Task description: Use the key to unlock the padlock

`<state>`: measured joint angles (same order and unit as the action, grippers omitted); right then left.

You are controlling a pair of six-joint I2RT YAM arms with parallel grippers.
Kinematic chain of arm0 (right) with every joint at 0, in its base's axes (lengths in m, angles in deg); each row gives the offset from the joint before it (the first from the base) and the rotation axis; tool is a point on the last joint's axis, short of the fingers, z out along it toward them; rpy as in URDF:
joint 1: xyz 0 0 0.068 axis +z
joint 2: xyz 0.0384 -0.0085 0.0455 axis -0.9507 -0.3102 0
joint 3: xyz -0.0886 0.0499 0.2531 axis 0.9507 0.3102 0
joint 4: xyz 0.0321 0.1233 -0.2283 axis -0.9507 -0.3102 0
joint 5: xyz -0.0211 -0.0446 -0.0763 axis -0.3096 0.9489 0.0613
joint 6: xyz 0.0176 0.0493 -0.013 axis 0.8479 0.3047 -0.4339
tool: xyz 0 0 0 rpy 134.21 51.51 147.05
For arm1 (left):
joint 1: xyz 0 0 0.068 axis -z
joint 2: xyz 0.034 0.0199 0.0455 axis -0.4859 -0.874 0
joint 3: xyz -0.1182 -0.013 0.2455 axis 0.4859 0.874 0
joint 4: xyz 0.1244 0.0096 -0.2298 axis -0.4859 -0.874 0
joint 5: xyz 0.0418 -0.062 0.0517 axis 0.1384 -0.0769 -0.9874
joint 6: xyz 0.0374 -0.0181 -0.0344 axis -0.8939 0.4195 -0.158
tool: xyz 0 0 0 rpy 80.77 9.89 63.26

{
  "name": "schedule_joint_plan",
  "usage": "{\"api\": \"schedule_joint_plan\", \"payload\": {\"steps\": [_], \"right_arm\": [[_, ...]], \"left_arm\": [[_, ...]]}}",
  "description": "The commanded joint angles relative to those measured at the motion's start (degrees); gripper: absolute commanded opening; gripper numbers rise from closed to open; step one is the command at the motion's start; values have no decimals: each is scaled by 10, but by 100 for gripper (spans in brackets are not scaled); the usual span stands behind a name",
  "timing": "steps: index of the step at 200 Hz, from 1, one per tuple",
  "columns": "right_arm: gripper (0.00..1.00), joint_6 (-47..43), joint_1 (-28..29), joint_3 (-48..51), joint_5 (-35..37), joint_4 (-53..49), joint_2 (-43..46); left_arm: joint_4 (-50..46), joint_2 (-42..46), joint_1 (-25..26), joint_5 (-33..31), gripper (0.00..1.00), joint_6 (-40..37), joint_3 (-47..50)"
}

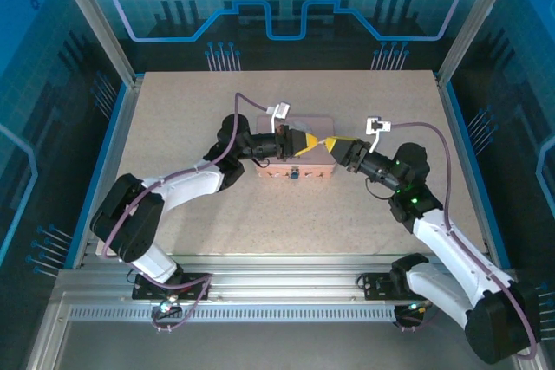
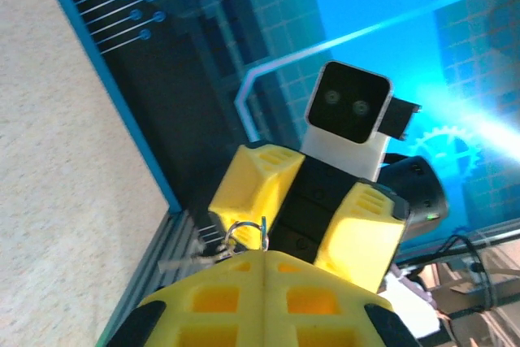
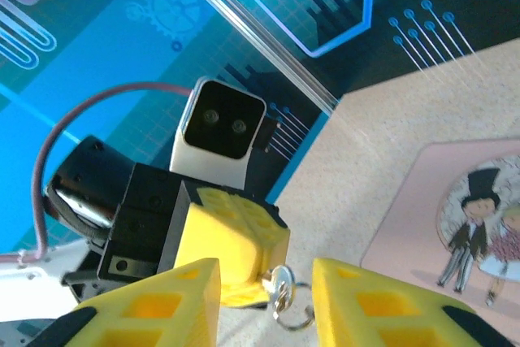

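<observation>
Right gripper [image 3: 266, 272] straddles key [image 3: 282, 284] pinched by left gripper [image 2: 264, 266], pink tin [image 3: 422, 217] beside.

Blade of key [image 3: 281, 285] hidden inside the pinched fingers of left gripper [image 2: 264, 264]; only head and ring stick out. Padlock [image 1: 295, 174] too small to read, shackle state unclear. Pink tin [image 3: 439, 225] cut off at right edge; from above its lid is partly covered by left gripper.
</observation>
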<state>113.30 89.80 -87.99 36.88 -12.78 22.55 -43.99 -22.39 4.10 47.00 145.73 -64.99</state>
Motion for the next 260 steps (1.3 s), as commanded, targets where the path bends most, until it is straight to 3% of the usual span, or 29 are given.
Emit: {"api": "schedule_joint_plan", "payload": {"steps": [1, 32, 67, 214, 260], "right_arm": [[44, -51, -23, -20, -37, -82, 18], [55, -91, -58, -56, -137, -158, 7], [51, -83, -78, -67, -220, -143, -15], [37, -80, -40, -82, -272, -120, -63], [21, -83, -38, -83, -271, -121, -63]], "left_arm": [[-140, 36, -3, 27, 0, -93, -42], [-296, 39, -9, 73, 0, -177, -85], [-409, 40, -10, 110, 0, -246, -127], [-348, 48, -10, 117, 0, -218, -116], [-347, 47, -10, 117, 0, -217, -114]]}}
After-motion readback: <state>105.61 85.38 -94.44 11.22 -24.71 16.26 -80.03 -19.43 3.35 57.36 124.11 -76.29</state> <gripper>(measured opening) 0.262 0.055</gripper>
